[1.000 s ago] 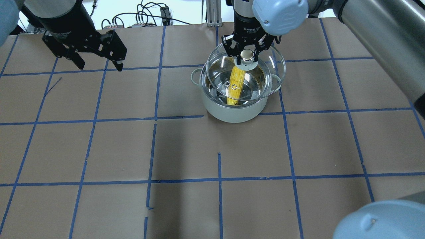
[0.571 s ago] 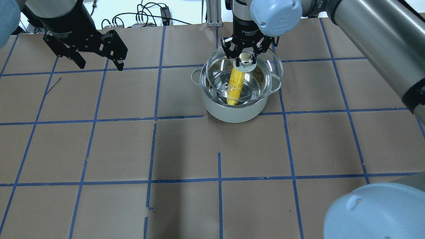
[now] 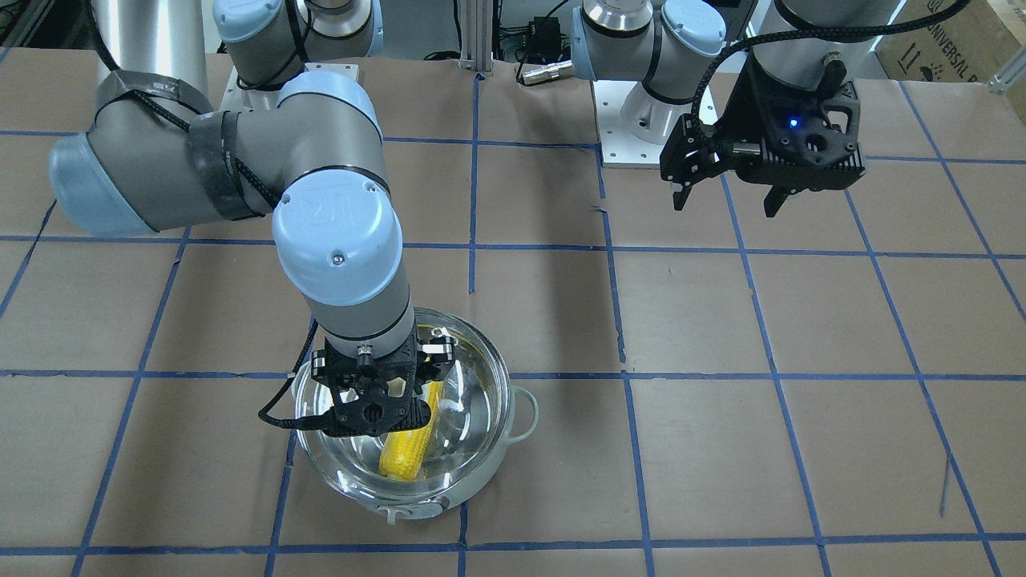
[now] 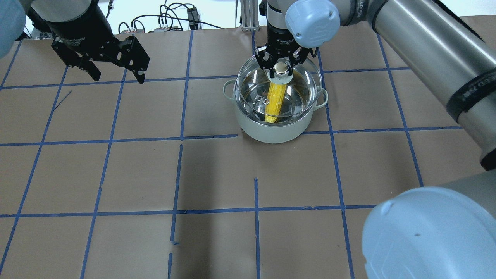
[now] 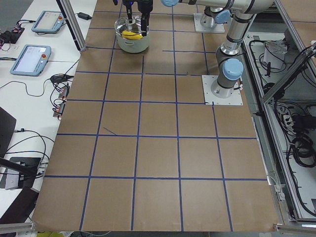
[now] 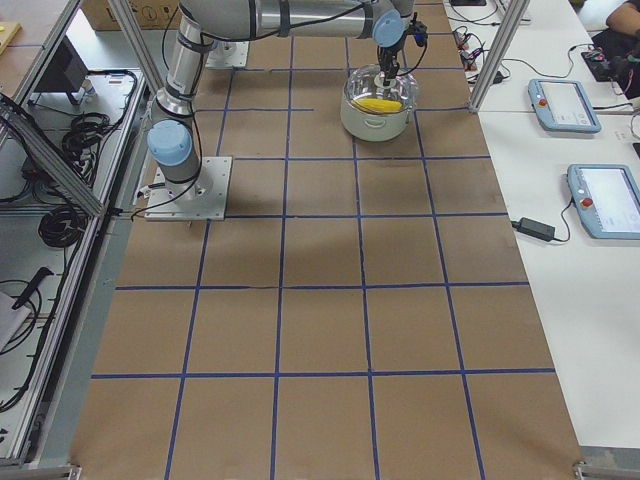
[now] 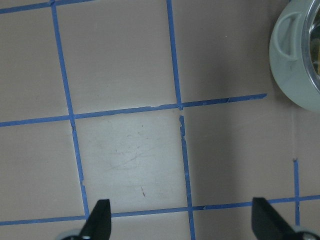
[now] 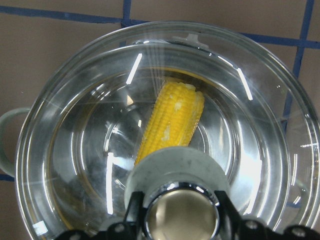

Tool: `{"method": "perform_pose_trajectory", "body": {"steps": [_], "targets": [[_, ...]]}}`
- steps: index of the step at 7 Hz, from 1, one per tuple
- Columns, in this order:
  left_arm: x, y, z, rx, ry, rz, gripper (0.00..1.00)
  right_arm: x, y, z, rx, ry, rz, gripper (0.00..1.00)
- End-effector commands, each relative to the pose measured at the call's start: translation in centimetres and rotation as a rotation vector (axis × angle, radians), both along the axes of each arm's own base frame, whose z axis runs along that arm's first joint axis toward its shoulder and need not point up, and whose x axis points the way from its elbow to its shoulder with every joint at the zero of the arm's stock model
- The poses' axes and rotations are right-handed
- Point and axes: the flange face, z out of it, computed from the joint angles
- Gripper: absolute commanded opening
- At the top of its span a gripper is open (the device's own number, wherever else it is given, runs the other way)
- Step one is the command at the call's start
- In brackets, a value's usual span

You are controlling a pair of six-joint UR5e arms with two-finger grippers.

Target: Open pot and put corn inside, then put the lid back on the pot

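Two end effectors show in the front-facing view. The right end effector [image 3: 377, 405] is clamped at the centre of the glass lid [image 3: 481, 385], over the pot [image 3: 449, 501] with the corn cob [image 3: 405, 453] lying inside. The left end effector [image 3: 725, 200] hangs spread and empty, well apart over the worktop [image 3: 801, 401].

Overhead, the grip is on the knob [image 4: 282, 73]. The lid looks shifted slightly toward the pot's far rim, and I cannot tell whether it is seated.

The right wrist view shows the knob's shiny cap pinched from both sides.

Glass like this is probably stiff, weighty, slick and breakable. The knob is the only sound hold, and the lid likely needs lowering level and gently.
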Motion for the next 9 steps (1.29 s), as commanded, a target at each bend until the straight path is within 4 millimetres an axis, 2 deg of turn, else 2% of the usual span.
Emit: {"method": "perform_pose_trajectory", "body": {"steps": [1, 5, 9], "targets": [[0.0, -0.1, 0.0, -0.006, 0.0, -0.001, 1.0, 0.4, -0.6, -0.3, -0.003, -0.001, -0.02, 0.08], [0.1, -0.1, 0.0, -0.006, 0.0, -0.001, 1.0, 0.6, -0.1, -0.2, 0.013, 0.007, -0.034, 0.08], [0.0, 0.0, 0.1, -0.007, 0.0, -0.003, 1.0, 2.0, 0.5, -0.1, 0.021, -0.019, -0.039, 0.08]]}}
